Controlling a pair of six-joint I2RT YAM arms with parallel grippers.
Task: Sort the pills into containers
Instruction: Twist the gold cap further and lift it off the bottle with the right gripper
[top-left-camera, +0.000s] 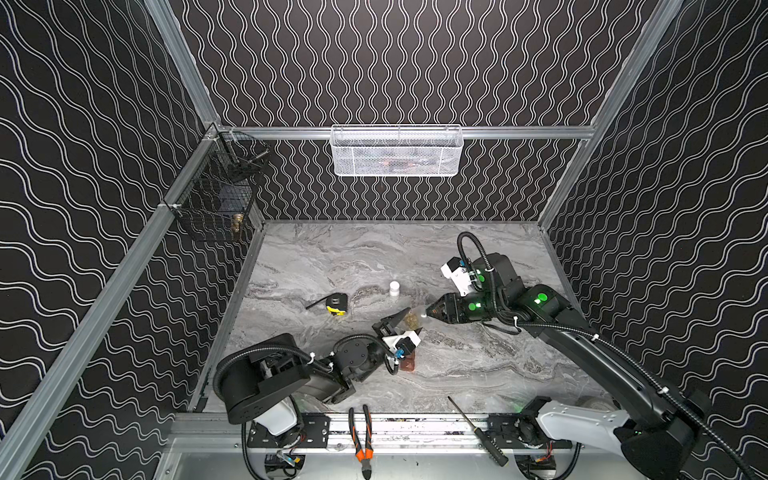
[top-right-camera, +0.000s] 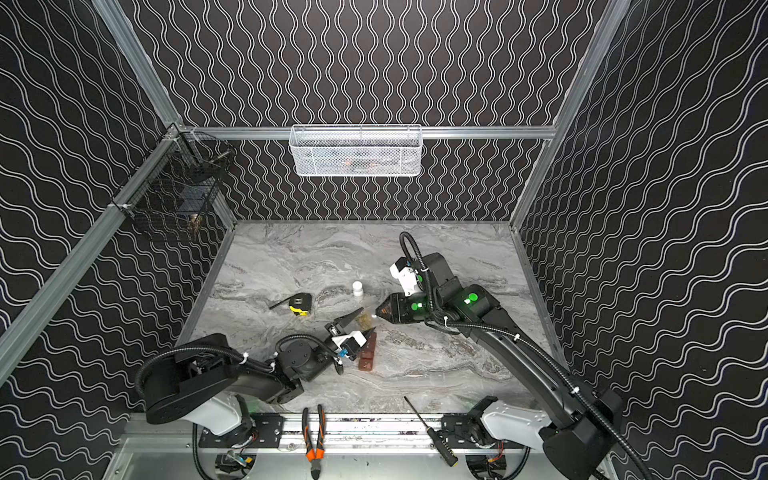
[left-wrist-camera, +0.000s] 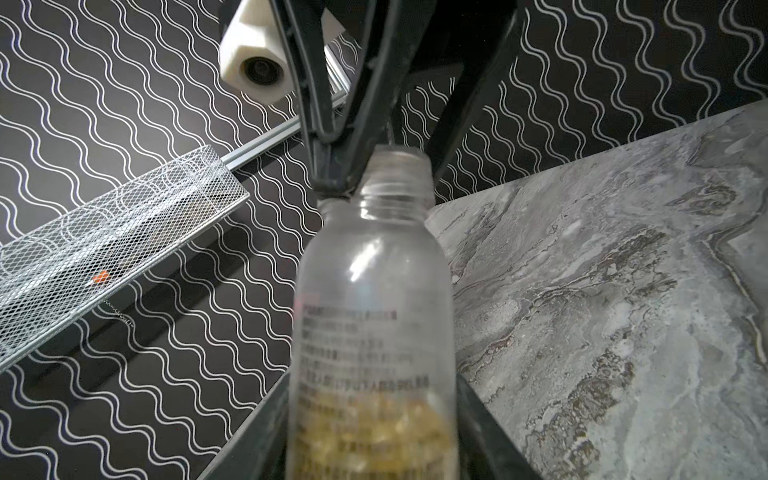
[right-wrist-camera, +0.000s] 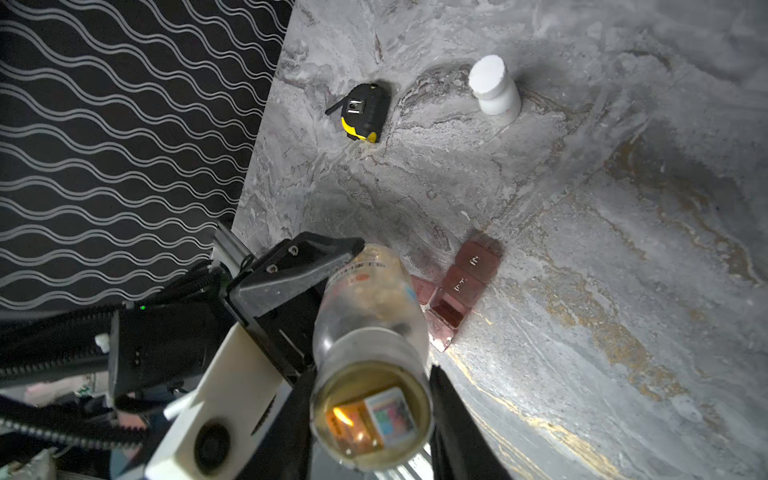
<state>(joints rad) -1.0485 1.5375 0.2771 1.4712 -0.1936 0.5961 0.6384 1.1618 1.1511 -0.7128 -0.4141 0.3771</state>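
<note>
Two hands meet at one clear bottle (left-wrist-camera: 374, 266), which hangs above the surface (top-left-camera: 374, 257) and lies nearly flat between them. The left hand (top-left-camera: 414, 321) is closed on the body of the bottle, with one finger on each side. The yellow pills (left-wrist-camera: 374, 432) are gathered in the part that sits inside this hand. The right hand (top-left-camera: 429, 312) is at the other end. Its two fingers stand on both sides of the threaded neck and touch it, so it grips the bottle at the neck. The mouth of the bottle opens toward the right hand. The containers (top-right-camera: 368, 353), a dark reddish-brown strip of joined square compartments, lie on the surface just below the left hand, beside its wrist, and this hand partly hides them in both top views. In the right wrist view two of the lids show small white marks and a paler flap lies out at the side of the strip. I cannot tell how many lids are open. A black and yellow tape measure (top-left-camera: 336, 303) lies on the surface apart from the left hand, on its outer side. A small white jar (top-left-camera: 394, 288) stands upright a little beyond the fingertips of both hands. Far behind both hands, at the robot's edge, lie pliers (top-left-camera: 360, 436) with orange handles and a screwdriver (top-left-camera: 478, 432).
</note>
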